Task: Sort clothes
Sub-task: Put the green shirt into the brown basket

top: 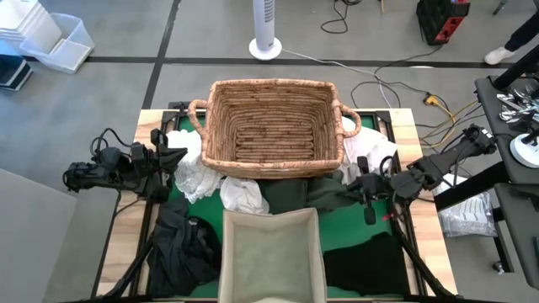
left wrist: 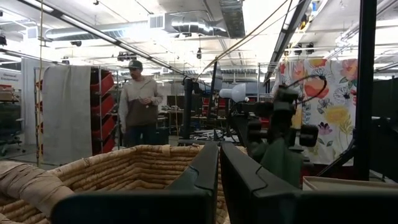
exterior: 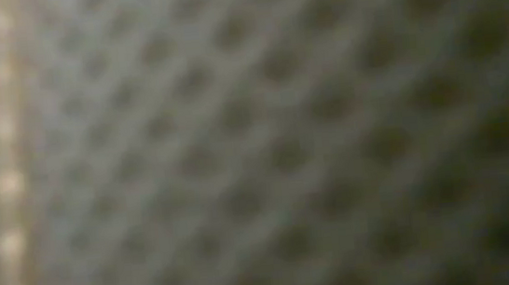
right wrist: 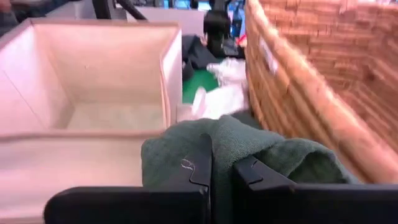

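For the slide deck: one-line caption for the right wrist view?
Right gripper clamps a dark green garment between wicker basket and empty fabric box.

I count one wicker basket, one pale box and two arms, each with one pincer. White garments: three heaps. Dark garments: three, boundaries uncertain. One person stands beyond.
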You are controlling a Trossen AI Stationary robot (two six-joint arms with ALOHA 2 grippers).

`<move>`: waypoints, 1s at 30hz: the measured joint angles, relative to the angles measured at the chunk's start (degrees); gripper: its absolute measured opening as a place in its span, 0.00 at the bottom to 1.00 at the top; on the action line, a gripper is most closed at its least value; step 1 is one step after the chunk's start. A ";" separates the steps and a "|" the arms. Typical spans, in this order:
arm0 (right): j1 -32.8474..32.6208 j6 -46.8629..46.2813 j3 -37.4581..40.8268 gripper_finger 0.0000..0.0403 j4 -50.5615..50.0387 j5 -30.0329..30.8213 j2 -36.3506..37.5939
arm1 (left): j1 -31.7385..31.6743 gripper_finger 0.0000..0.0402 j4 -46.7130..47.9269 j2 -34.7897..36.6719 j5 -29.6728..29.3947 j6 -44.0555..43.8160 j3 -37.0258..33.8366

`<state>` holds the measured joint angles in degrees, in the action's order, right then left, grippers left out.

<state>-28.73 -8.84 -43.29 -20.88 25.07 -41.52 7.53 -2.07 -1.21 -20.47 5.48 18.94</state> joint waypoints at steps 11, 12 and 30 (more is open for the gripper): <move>0.00 10.70 -11.41 0.02 0.06 0.58 -5.59 | -0.02 0.00 -0.03 0.00 0.00 -0.01 0.00; 0.00 11.97 -12.65 0.02 0.05 0.60 -6.26 | -0.01 0.00 -0.03 0.00 0.00 0.00 0.00; 0.02 35.35 -38.30 0.02 -2.49 1.06 -18.71 | -0.01 0.00 -0.04 0.00 0.00 0.00 0.00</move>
<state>-28.71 26.51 -81.59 -23.37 26.13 -60.23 7.52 -2.11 -1.21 -20.47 5.48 18.94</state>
